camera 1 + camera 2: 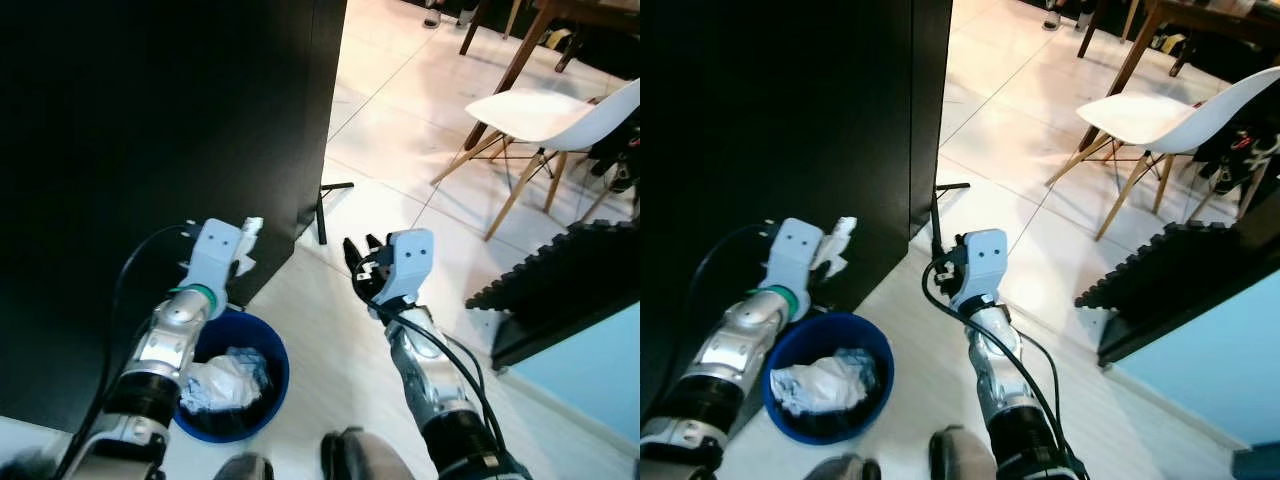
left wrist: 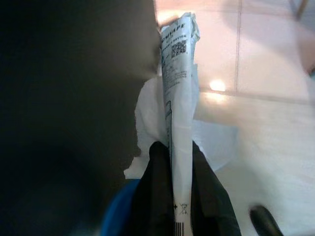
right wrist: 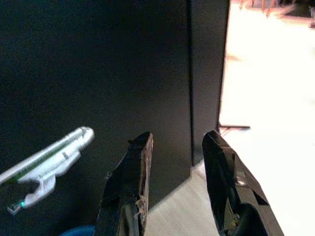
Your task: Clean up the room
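— Pale floor tiles [image 1: 400, 150], tall black cabinet [image 1: 150, 150]; why is the left gripper [image 2: 180, 162] raised?
— It's clamped on a crumpled white printed wrapper [image 2: 178, 88] just above the round blue bin [image 1: 272, 385], presumably to drop it. Right gripper [image 3: 178, 162] hangs apart, empty.

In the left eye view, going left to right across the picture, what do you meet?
Black cabinet → blue bin of crumpled paper, with the left hand above it pinching a white wrapper → right hand, empty → white chair.
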Tool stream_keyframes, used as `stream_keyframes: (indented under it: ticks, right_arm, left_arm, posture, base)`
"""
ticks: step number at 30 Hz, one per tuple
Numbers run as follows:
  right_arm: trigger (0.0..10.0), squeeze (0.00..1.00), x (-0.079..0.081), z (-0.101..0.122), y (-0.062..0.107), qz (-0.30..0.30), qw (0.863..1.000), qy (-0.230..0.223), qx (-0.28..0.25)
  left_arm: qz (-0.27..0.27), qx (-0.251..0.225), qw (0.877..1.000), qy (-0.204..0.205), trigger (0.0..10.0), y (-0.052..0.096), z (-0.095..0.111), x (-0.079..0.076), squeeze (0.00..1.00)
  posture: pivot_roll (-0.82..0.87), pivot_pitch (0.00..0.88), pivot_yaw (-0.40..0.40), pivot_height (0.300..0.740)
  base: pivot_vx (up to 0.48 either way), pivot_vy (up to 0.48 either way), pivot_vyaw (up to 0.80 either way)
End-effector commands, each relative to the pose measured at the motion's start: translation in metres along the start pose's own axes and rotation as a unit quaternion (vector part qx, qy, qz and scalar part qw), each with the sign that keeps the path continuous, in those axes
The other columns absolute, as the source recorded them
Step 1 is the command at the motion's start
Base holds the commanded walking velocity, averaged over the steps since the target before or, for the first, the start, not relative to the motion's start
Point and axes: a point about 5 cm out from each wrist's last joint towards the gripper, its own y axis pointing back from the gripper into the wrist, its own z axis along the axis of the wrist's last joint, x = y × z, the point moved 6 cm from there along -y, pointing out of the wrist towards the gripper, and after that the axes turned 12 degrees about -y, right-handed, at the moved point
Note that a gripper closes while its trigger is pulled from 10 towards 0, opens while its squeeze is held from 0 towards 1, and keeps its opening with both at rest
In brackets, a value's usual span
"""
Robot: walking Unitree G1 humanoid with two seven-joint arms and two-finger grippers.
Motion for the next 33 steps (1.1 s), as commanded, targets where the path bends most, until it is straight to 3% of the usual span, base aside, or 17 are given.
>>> stream_keyframes:
  ticks: [1,5,8,12,15,16,19,20,22,23,33]
  right_arm:
    - [10.0,0.00,-0.001,-0.003,0.003,-0.003,1.000,-0.001,0.004]
    - [10.0,0.00,-0.001,-0.003,0.005,-0.002,1.000,0.000,0.006]
    - [10.0,0.00,-0.004,-0.003,0.007,-0.004,1.000,0.002,0.007]
    - [10.0,0.00,-0.005,-0.002,0.009,-0.006,1.000,0.004,0.008]
    - [10.0,0.00,-0.004,-0.002,0.010,-0.006,1.000,0.004,0.008]
    - [10.0,0.00,-0.004,-0.002,0.010,-0.006,1.000,0.004,0.009]
    - [10.0,0.00,-0.004,-0.003,0.010,-0.006,1.000,0.004,0.010]
    - [10.0,0.00,-0.003,-0.003,0.011,-0.006,1.000,0.003,0.011]
    - [10.0,0.00,-0.003,-0.003,0.012,-0.006,1.000,0.003,0.012]
    - [10.0,0.00,-0.003,-0.004,0.013,-0.005,1.000,0.003,0.015]
    - [10.0,0.00,-0.005,-0.003,0.012,-0.006,1.000,0.004,0.016]
  left_arm:
    - [-0.022,0.014,1.000,-0.010,10.0,0.000,-0.011,-0.009,0.00]
    - [-0.046,0.039,0.998,-0.016,10.0,-0.001,-0.025,-0.020,0.00]
    - [-0.070,0.091,0.993,-0.012,10.0,0.001,-0.050,-0.033,0.00]
    - [-0.092,0.126,0.987,-0.032,10.0,0.004,-0.069,-0.046,0.00]
    - [-0.100,0.137,0.985,-0.037,10.0,0.005,-0.076,-0.050,0.00]
    - [-0.104,0.144,0.983,-0.039,10.0,0.006,-0.080,-0.052,0.17]
    - [-0.102,0.153,0.982,-0.042,10.0,0.006,-0.084,-0.052,0.17]
    - [-0.087,0.162,0.981,-0.052,10.0,0.006,-0.089,-0.048,1.00]
    - [-0.076,0.168,0.981,-0.059,10.0,0.006,-0.091,-0.045,1.00]
    - [-0.047,0.175,0.981,-0.067,10.0,0.005,-0.093,-0.035,1.00]
    - [-0.001,0.189,0.978,-0.086,10.0,0.007,-0.098,-0.014,1.00]
  posture:
    - [0.00,0.091,0.002,0.740]
    - [-0.01,0.108,0.002,0.740]
    - [-0.01,0.120,0.002,0.740]
    - [-0.02,0.140,0.001,0.740]
    - [-0.02,0.149,0.001,0.740]
    - [-0.02,0.149,0.001,0.740]
    - [-0.02,0.155,-0.001,0.740]
    - [-0.02,0.160,-0.004,0.740]
    - [-0.02,0.160,-0.004,0.740]
    - [-0.03,0.163,-0.008,0.740]
    - [-0.02,0.157,-0.011,0.740]
  base:
    - [0.000,0.000,0.00]
    - [0.000,0.000,0.00]
    - [0.000,0.000,0.00]
    - [0.000,0.000,0.00]
    - [0.000,0.000,0.00]
    - [0.000,0.000,0.00]
    - [0.000,0.000,0.00]
    - [0.000,0.000,0.00]
    - [0.000,0.000,0.00]
    - [0.000,0.000,0.00]
    - [0.000,0.000,0.00]
